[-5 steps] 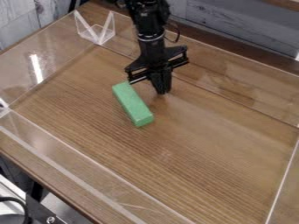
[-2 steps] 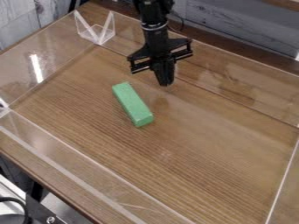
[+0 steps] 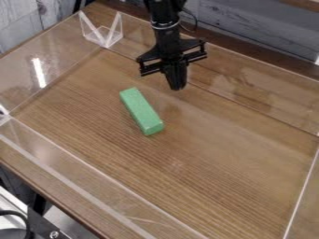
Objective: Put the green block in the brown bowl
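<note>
Our end effector [image 3: 177, 82] hangs pointing down, fingers pressed together and holding nothing. The green block [image 3: 141, 111] lies flat on the counter [image 3: 212, 177], just below-left of it and nearer the camera, its long axis running diagonally from upper left to lower right.

Wooden tabletop [image 3: 212, 177] with lengthwise grain, low clear plastic walls [image 3: 32, 70] fencing its edges, small clear triangular stand [image 3: 100, 31] at the far left corner, grey plank wall [image 3: 256, 23] behind, dark floor at lower left
</note>
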